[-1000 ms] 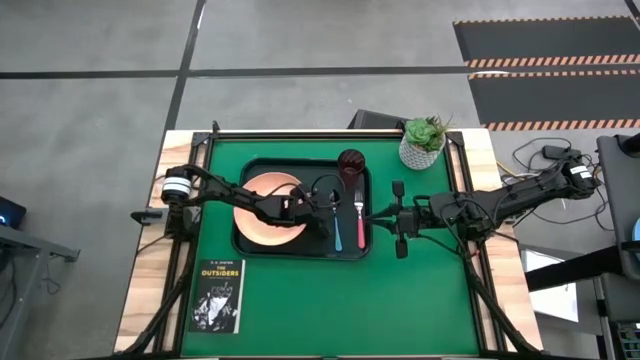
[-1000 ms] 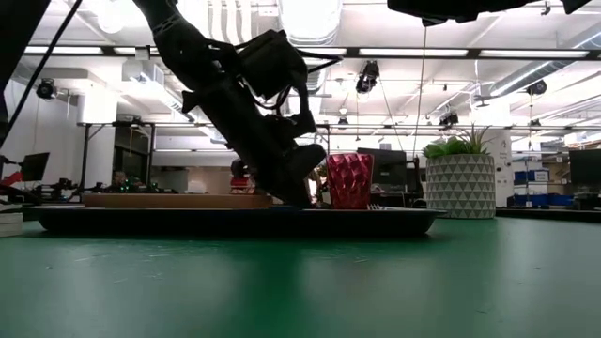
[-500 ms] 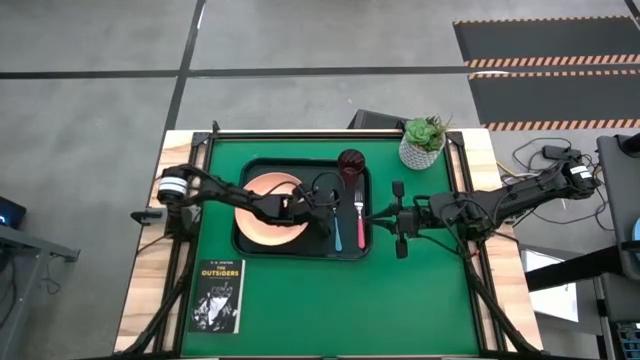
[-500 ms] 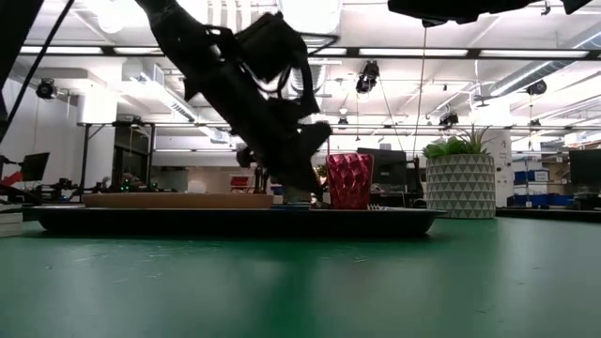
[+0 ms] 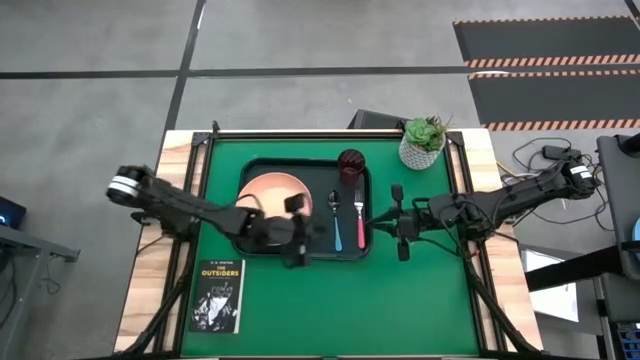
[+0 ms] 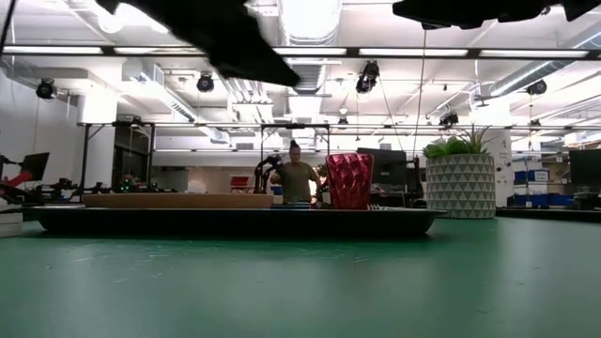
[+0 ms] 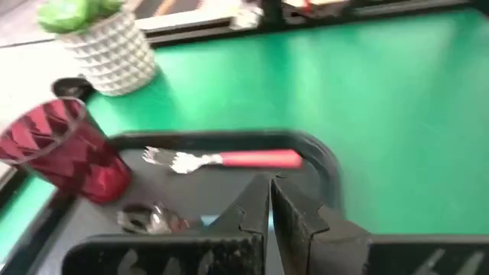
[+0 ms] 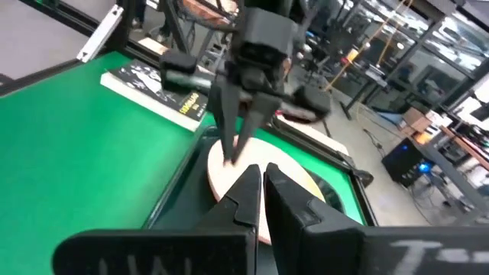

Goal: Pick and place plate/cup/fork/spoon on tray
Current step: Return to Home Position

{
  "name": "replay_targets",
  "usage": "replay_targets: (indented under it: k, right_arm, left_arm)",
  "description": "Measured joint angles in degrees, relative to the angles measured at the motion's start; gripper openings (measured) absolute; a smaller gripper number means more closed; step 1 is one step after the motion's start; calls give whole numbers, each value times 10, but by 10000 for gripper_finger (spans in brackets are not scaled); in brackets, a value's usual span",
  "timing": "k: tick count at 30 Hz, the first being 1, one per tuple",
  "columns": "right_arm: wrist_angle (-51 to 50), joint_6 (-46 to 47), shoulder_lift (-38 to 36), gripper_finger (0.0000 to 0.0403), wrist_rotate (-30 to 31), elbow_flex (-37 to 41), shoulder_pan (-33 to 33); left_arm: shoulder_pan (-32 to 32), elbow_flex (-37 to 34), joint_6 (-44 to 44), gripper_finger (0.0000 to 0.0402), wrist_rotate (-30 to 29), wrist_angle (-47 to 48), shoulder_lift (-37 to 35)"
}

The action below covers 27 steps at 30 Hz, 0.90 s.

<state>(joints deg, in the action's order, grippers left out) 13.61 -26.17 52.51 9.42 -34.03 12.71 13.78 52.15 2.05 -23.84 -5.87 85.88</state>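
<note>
The dark tray (image 5: 246, 238) lies at the table's middle. On it rest the salmon-pink plate (image 5: 272, 195), the dark red cup (image 5: 351, 163) at the far right corner, the blue-handled spoon (image 5: 336, 228) and the pink-handled fork (image 5: 359, 224), side by side. My left gripper (image 5: 312, 232) hangs shut and empty above the tray's near part, left of the spoon; its wrist view shows the fork (image 7: 229, 159), the cup (image 7: 57, 149) and the spoon's bowl (image 7: 145, 220). My right gripper (image 5: 372, 218) waits shut just right of the tray, pointing toward the plate (image 8: 267, 179).
A white pot with a green plant (image 5: 423, 142) stands at the far right. A black book (image 5: 217, 294) lies near the table's near left edge. Bare green mat lies in front of the tray. A person (image 6: 296, 178) stands in the room behind.
My left gripper has risen from beside the spoon in the tray and drawn back toward the table's near edge, out of the low view's middle. The spoon stays flat in the tray beside the fork.
</note>
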Motion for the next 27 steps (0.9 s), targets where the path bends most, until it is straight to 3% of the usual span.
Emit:
replay_targets:
  k: [9, 27]
  right_arm:
    - [53, -10, 0, 9, -4, 30, -1]
    - [53, -9, 0, 9, -3, 30, -4]
  left_arm:
    - [60, -137, 5, 0, 2, -39, -165]
    - [61, -429, 4, 0, 6, -226, -446]
